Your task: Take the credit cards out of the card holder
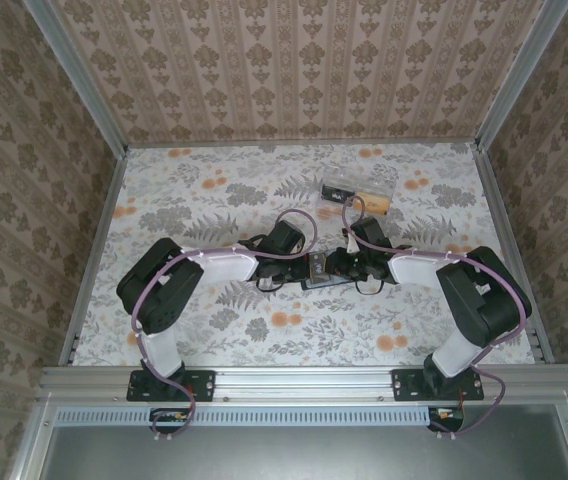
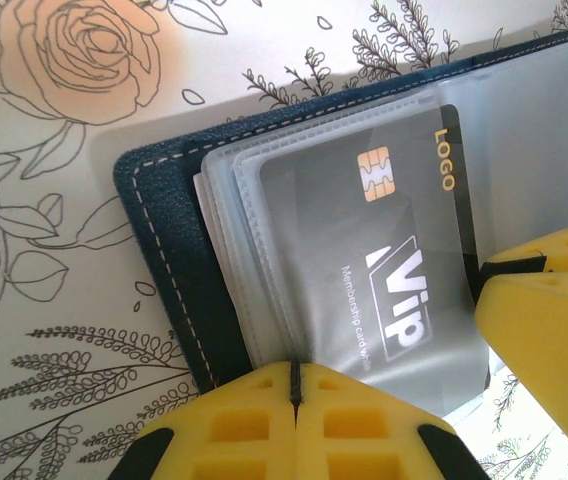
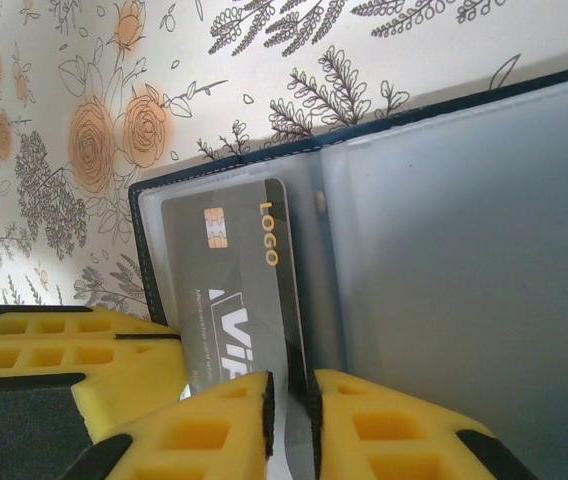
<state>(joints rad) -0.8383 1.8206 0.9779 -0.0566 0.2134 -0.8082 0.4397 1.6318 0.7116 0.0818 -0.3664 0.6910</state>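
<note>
On the table [image 1: 214, 200] we find the card holder [image 1: 316, 272] lying open and flat near the middle, with the two arms reaching in over it, one from each side. Behind it and a little to the right lies a plastic box [image 1: 359, 192], well apart from it and closer to the far edge.

In the left wrist view, sleeves [image 2: 226, 250] lie stacked on the card holder's inner face, and a card [image 2: 384, 270] sits in the topmost one. The left gripper [image 2: 294, 385] sits at the card holder's edge.

In the right wrist view, the card lies on one side of the fold. Its edge runs into the narrow gap between the fingers of the right gripper [image 3: 291, 400], with the left gripper just beside.
</note>
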